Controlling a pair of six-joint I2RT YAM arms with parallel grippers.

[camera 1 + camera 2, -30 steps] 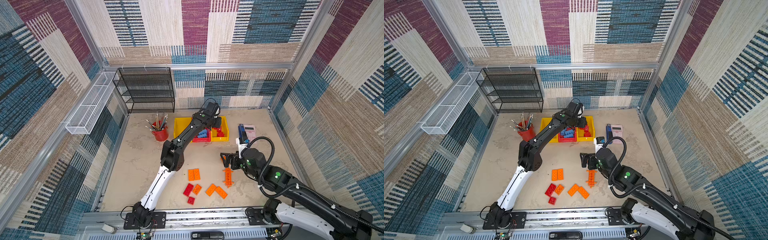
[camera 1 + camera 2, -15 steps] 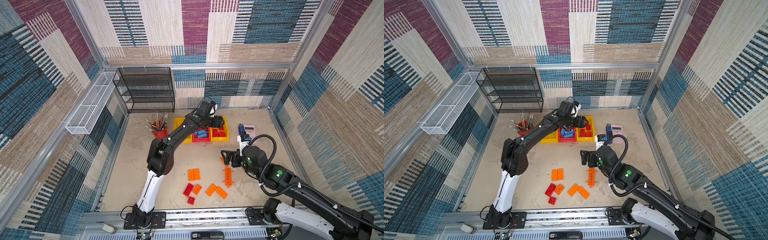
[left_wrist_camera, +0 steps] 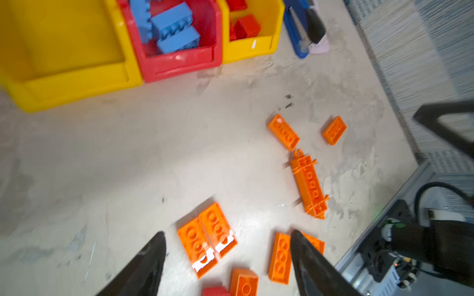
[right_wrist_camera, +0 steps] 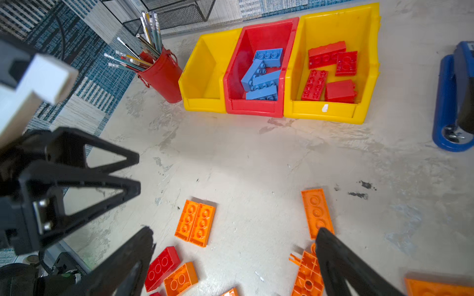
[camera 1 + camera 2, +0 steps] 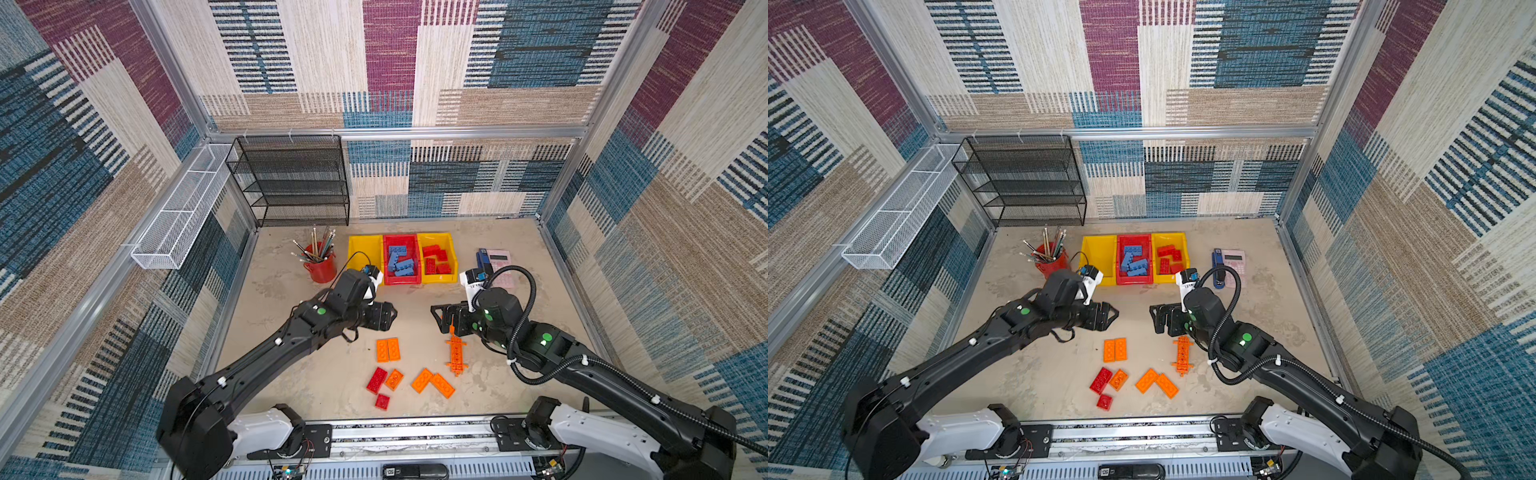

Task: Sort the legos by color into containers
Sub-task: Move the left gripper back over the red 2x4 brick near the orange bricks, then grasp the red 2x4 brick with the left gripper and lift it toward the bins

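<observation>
Two orange bricks (image 5: 388,349) lie side by side and touching on the tabletop (image 5: 415,299), studs down, their long axes running from the robot's side toward the bins. In the left wrist view this pair (image 3: 206,238) sits just beyond the fingertips of the left gripper (image 3: 227,234), whose jaws stand apart with nothing between them. In both top views that gripper hovers just on the bin side of the pair and points across toward the middle, so the pair lies on its robot side and the left arm looks the nearer one. A grasp across the pair's short width would, I judge, need the wrist turned and lowered. The long orange tabbed piece (image 5: 456,351) lies roughly parallel, off to the right. Its far end is under the right gripper (image 5: 437,319), which is spread wide and empty. Nearer the robot lie a red brick (image 5: 377,380), a small orange brick (image 5: 394,379), an L of two orange bricks (image 5: 423,380) and a small red brick (image 5: 382,402). Beyond, three bins stand in a touching row: the left yellow bin (image 5: 363,249) is empty, the red bin (image 5: 401,281) holds blue bricks (image 5: 401,262), and the right yellow bin (image 5: 439,279) holds red bricks (image 5: 435,259).
</observation>
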